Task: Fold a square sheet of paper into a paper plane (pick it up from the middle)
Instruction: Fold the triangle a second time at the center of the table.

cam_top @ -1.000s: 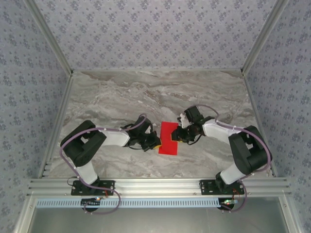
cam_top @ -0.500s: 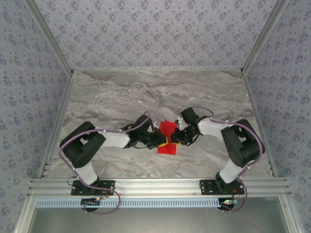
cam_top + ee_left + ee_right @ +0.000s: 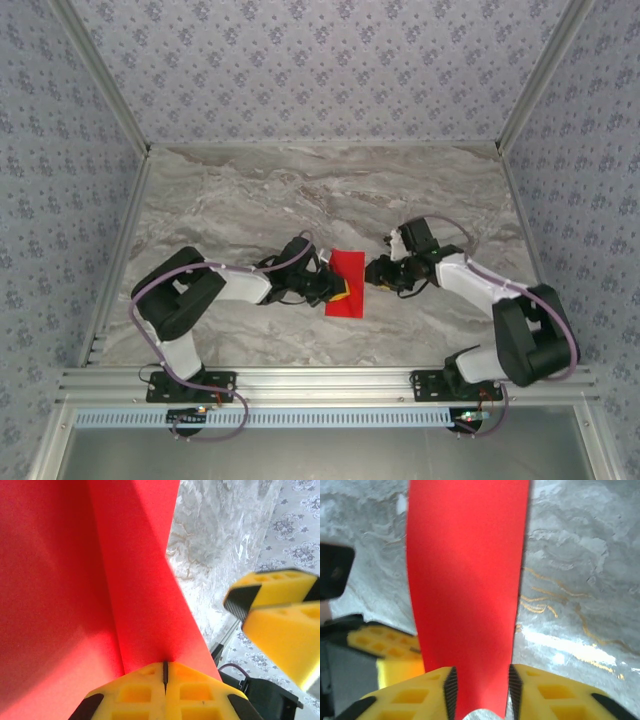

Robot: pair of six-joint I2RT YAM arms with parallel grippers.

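Red paper sheet (image 3: 352,270) lay at mid-frame of the top view, apparently folded once lengthwise, with no dart shape yet made. Its left edge was pinched by the closed left gripper (image 3: 165,669); the right gripper (image 3: 481,681) was parted and gripped nothing.

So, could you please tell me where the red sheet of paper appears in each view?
Top external: the square sheet of paper is mid-table, between the left gripper and the right gripper.
Left wrist: it spans left and centre, pinched at the bottom edge.
Right wrist: a central upright band, top to bottom.
Shared landmark: the marble tabletop, beside the paper everywhere.
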